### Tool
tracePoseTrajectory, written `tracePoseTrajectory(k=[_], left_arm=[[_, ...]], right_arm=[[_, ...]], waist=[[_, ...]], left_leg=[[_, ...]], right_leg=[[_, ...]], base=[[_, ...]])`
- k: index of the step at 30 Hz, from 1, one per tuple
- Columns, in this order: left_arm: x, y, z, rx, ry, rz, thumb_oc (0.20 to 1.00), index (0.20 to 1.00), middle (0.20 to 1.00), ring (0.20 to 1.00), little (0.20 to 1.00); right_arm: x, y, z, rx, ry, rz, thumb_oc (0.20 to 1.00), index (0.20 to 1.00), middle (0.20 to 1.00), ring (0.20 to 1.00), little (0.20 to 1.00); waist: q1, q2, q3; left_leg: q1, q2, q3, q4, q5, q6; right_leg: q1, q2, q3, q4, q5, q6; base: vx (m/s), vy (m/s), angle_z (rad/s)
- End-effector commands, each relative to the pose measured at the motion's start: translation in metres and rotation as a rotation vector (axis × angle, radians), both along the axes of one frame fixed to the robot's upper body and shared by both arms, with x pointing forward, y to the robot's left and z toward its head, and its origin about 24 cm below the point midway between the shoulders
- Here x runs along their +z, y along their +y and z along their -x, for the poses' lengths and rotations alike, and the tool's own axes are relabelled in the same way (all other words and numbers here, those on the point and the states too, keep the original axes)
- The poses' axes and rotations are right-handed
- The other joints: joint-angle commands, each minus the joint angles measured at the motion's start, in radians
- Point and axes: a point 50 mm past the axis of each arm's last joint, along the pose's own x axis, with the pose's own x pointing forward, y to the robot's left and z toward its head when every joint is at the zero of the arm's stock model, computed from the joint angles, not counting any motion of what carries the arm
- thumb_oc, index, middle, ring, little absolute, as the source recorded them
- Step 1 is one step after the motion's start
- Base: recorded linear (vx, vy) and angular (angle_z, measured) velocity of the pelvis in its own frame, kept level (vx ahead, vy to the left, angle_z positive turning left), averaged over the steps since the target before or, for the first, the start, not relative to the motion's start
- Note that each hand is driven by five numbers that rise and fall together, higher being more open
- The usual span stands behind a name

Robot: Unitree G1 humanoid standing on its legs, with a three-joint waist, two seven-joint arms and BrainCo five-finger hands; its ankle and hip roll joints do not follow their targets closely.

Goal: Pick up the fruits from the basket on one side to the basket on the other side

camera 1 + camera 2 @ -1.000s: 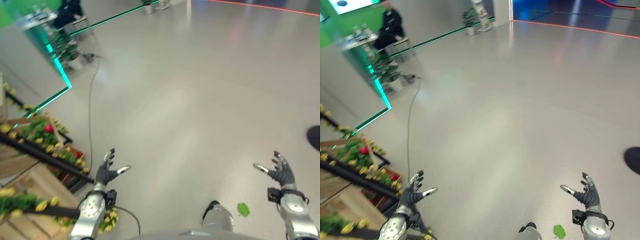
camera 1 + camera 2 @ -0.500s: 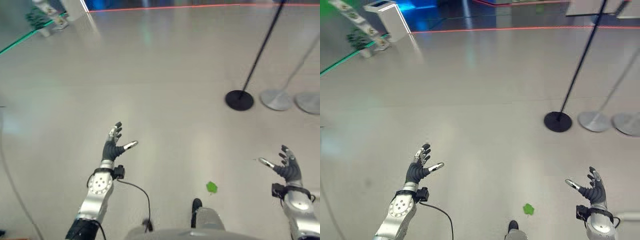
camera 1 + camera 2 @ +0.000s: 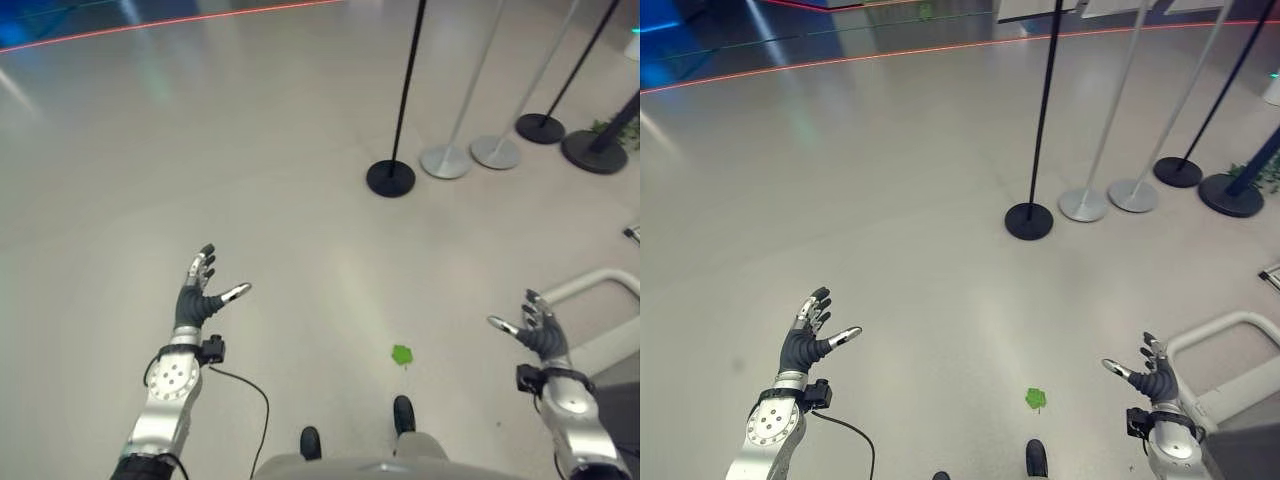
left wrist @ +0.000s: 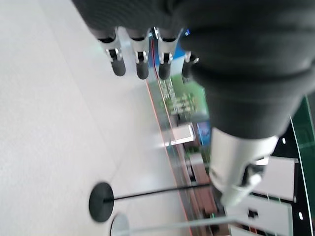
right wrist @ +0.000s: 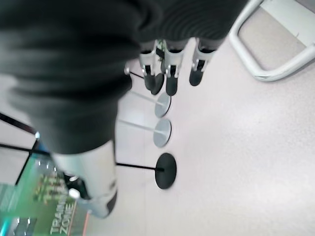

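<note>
Both my arms are raised in front of me over bare grey floor (image 3: 250, 150). My left robot hand (image 3: 197, 296) is out to the near left with its fingers straight and spread and its thumb stuck out to the side, holding nothing. My right robot hand (image 3: 537, 332) is out to the near right in the same loose, splayed pose, also holding nothing. I judge they are carried this way because there is nothing to grasp here: I seem to be between stations, arms held clear and ready.

I cannot see a basket or any fruit, so I cannot tell where the task's things are. The one small item close by is a green scrap (image 3: 402, 354) lying flat on the floor between my hands, nearer the right one; it looks like a leaf, not fruit.

Farther off to the right stand barrier posts: a black post (image 3: 405, 92) on a round black base, two silver posts (image 3: 473, 85) just beside it, and more dark bases at the far right edge. A curved white frame (image 3: 590, 285) sits on the floor just beyond my right hand.
</note>
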Motion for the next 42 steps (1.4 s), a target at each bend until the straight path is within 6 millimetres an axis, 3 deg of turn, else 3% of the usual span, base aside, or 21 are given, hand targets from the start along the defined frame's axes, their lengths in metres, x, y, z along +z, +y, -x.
tracePoseTrajectory(k=[1,4,5,6,7,8,9,11,14,23,30,32,33,34,35,36,38,39,40,41,42], left_arm=[[0.029,0.001,-0.009,-0.047,-0.132,-0.026,1.0,1.0,1.0,1.0,1.0],[0.026,-0.006,-0.016,-0.09,-0.101,-0.044,1.0,1.0,1.0,1.0,1.0],[0.026,-0.006,-0.016,-0.09,-0.102,-0.044,1.0,1.0,1.0,1.0,1.0],[0.026,-0.011,-0.017,-0.124,-0.092,-0.065,1.0,1.0,1.0,1.0,1.0],[0.026,-0.011,-0.017,-0.124,-0.092,-0.065,1.0,1.0,1.0,1.0,1.0],[0.025,-0.009,-0.012,-0.128,-0.08,-0.084,1.0,1.0,1.0,1.0,1.0],[0.025,-0.008,-0.011,-0.128,-0.079,-0.084,1.0,1.0,1.0,1.0,1.0],[0.019,-0.008,-0.004,-0.134,-0.058,-0.084,1.0,1.0,1.0,1.0,1.0],[0.015,-0.007,-0.002,-0.119,-0.04,-0.081,1.0,1.0,1.0,1.0,1.0],[0.005,-0.018,-0.01,-0.102,-0.012,-0.046,1.0,1.0,1.0,1.0,1.0],[0.01,-0.032,-0.022,-0.136,-0.046,0.005,1.0,1.0,1.0,1.0,1.0],[0.008,-0.029,-0.022,-0.114,-0.044,0.039,1.0,1.0,1.0,1.0,1.0],[0.008,-0.025,-0.021,-0.095,-0.046,0.065,1.0,1.0,1.0,1.0,1.0],[0.008,-0.025,-0.021,-0.095,-0.047,0.065,1.0,1.0,1.0,1.0,1.0],[0.002,-0.022,-0.018,-0.07,-0.022,0.092,1.0,1.0,1.0,1.0,1.0],[-0.002,-0.02,-0.015,-0.054,-0.01,0.1,1.0,1.0,1.0,1.0,1.0],[-0.006,-0.018,-0.013,-0.04,0.007,0.097,1.0,1.0,1.0,1.0,1.0],[-0.01,-0.017,-0.01,-0.031,0.021,0.097,1.0,1.0,1.0,1.0,1.0],[-0.016,-0.013,-0.006,-0.013,0.043,0.105,1.0,1.0,1.0,1.0,1.0],[-0.017,-0.01,-0.005,-0.003,0.049,0.11,1.0,1.0,1.0,1.0,1.0],[-0.017,-0.01,-0.005,-0.003,0.049,0.11,1.0,1.0,1.0,1.0,1.0]], right_arm=[[0.022,-0.009,-0.008,0.018,-0.09,0.067,1.0,1.0,1.0,1.0,1.0],[0.014,-0.014,0.001,-0.02,-0.047,0.067,1.0,1.0,1.0,1.0,1.0],[0.014,-0.014,0.0,-0.02,-0.048,0.066,1.0,1.0,1.0,1.0,1.0],[0.014,-0.013,-0.003,-0.032,-0.05,0.074,1.0,1.0,1.0,1.0,1.0],[0.014,-0.013,-0.003,-0.032,-0.05,0.075,1.0,1.0,1.0,1.0,1.0],[0.012,-0.013,-0.003,-0.033,-0.034,0.081,1.0,1.0,1.0,1.0,1.0],[0.012,-0.012,-0.002,-0.033,-0.033,0.081,1.0,1.0,1.0,1.0,1.0],[0.014,-0.011,-0.007,-0.022,-0.031,0.105,1.0,1.0,1.0,1.0,1.0],[0.015,-0.006,-0.014,0.005,-0.029,0.121,1.0,1.0,1.0,1.0,1.0],[0.013,-0.012,-0.006,-0.004,0.005,0.156,1.0,1.0,1.0,1.0,1.0],[0.031,-0.02,-0.004,-0.001,-0.041,0.223,1.0,1.0,1.0,1.0,1.0],[0.034,-0.017,-0.008,0.015,-0.062,0.225,1.0,1.0,1.0,1.0,1.0],[0.038,-0.012,-0.015,0.041,-0.085,0.216,1.0,1.0,1.0,1.0,1.0],[0.038,-0.012,-0.015,0.041,-0.086,0.216,1.0,1.0,1.0,1.0,1.0],[0.04,-0.005,-0.02,0.083,-0.09,0.219,1.0,1.0,1.0,1.0,1.0],[0.041,0.0,-0.022,0.109,-0.1,0.209,1.0,1.0,1.0,1.0,1.0],[0.04,0.002,-0.024,0.113,-0.098,0.195,1.0,1.0,1.0,1.0,1.0],[0.041,0.004,-0.027,0.115,-0.11,0.182,1.0,1.0,1.0,1.0,1.0],[0.044,0.01,-0.035,0.135,-0.135,0.169,1.0,1.0,1.0,1.0,1.0],[0.043,0.015,-0.039,0.156,-0.138,0.16,1.0,1.0,1.0,1.0,1.0],[0.043,0.016,-0.039,0.157,-0.138,0.16,1.0,1.0,1.0,1.0,1.0]], waist=[[-0.026,-0.06,-0.014],[-0.038,-0.058,0.012],[-0.038,-0.061,0.011],[-0.01,-0.049,0.032],[-0.011,-0.049,0.032],[0.011,-0.041,0.025],[0.009,-0.04,0.026],[0.044,-0.038,0.019],[0.064,-0.019,0.02],[0.05,0.009,0.017],[-0.007,0.058,0.019],[-0.01,0.06,0.03],[0.015,0.058,0.057],[0.015,0.058,0.057],[0.048,0.036,0.063],[0.051,0.025,0.067],[0.053,0.015,0.069],[0.055,0.011,0.071],[0.093,0.011,0.074],[0.115,0.007,0.077],[0.115,0.007,0.077]], left_leg=[[-0.06,-0.029,-0.013,0.153,-0.075,-0.006],[-0.025,-0.038,0.046,0.118,-0.086,0.016],[-0.028,-0.041,0.046,0.117,-0.081,0.017],[0.005,-0.049,0.094,0.075,-0.067,0.024],[0.006,-0.049,0.093,0.074,-0.066,0.024],[0.027,-0.034,0.154,0.056,-0.082,0.016],[0.029,-0.034,0.153,0.056,-0.082,0.016],[0.037,-0.02,0.259,0.057,-0.08,0.014],[0.058,-0.018,0.304,0.039,-0.077,0.011],[0.075,-0.007,0.296,0.041,-0.098,-0.003],[0.087,0.077,0.275,0.127,-0.11,-0.057],[0.063,0.139,0.281,0.257,-0.048,-0.09],[0.018,0.183,0.207,0.369,0.071,-0.131],[0.014,0.186,0.205,0.371,0.074,-0.133],[-0.049,0.113,0.057,0.396,0.034,-0.139],[-0.09,0.083,0.027,0.337,-0.032,-0.119],[-0.101,0.099,0.046,0.272,-0.04,-0.11],[-0.13,0.136,0.052,0.217,-0.007,-0.116],[-0.207,0.149,-0.002,0.113,0.087,-0.13],[-0.232,0.127,-0.069,0.057,0.13,-0.134],[-0.229,0.127,-0.069,0.052,0.133,-0.135]], right_leg=[[-0.021,-0.038,-0.057,0.019,0.058,0.085],[-0.135,-0.027,-0.187,0.123,0.065,0.098],[-0.139,-0.029,-0.186,0.123,0.068,0.097],[-0.159,-0.148,-0.479,0.189,0.114,0.116],[-0.158,-0.148,-0.48,0.19,0.114,0.116],[-0.124,-0.212,-0.647,0.197,0.115,0.132],[-0.12,-0.211,-0.649,0.195,0.116,0.132],[-0.044,-0.312,-0.834,0.173,0.155,0.135],[-0.019,-0.36,-0.877,0.181,0.189,0.135],[-0.034,-0.357,-0.816,0.204,0.155,0.133],[0.011,-0.36,-0.743,0.22,0.05,0.099],[0.031,-0.324,-0.714,0.239,-0.014,0.06],[0.043,-0.278,-0.673,0.246,-0.063,0.021],[0.043,-0.274,-0.675,0.243,-0.064,0.016],[0.06,-0.251,-0.637,0.204,-0.082,0.009],[0.068,-0.238,-0.617,0.184,-0.079,0.017],[0.072,-0.234,-0.6,0.168,-0.072,0.029],[0.085,-0.222,-0.587,0.148,-0.079,0.04],[0.108,-0.19,-0.557,0.119,-0.086,0.051],[0.114,-0.17,-0.541,0.093,-0.065,0.041],[0.116,-0.168,-0.541,0.09,-0.063,0.041]], base=[[-0.05,0.214,-0.78],[-0.06,0.218,-1.05],[-0.08,0.249,-1.41],[-0.07,0.177,-1.13],[-0.04,0.216,-1.54],[0.01,0.038,-1.19],[-0.03,0.022,-1.48],[-0.06,-0.03,-1.32],[0.0,-0.034,-1.06],[0.12,-0.185,-0.48],[0.12,-0.207,-0.01],[0.15,-0.243,-0.22],[0.16,-0.221,-0.49],[0.24,-0.253,-1.09],[0.22,-0.157,-1.12],[0.3,-0.137,-1.51],[0.15,0.002,-1.23],[0.25,0.076,-0.72],[0.29,0.097,-0.37],[0.23,0.074,-0.6],[0.12,0.069,-1.08]])
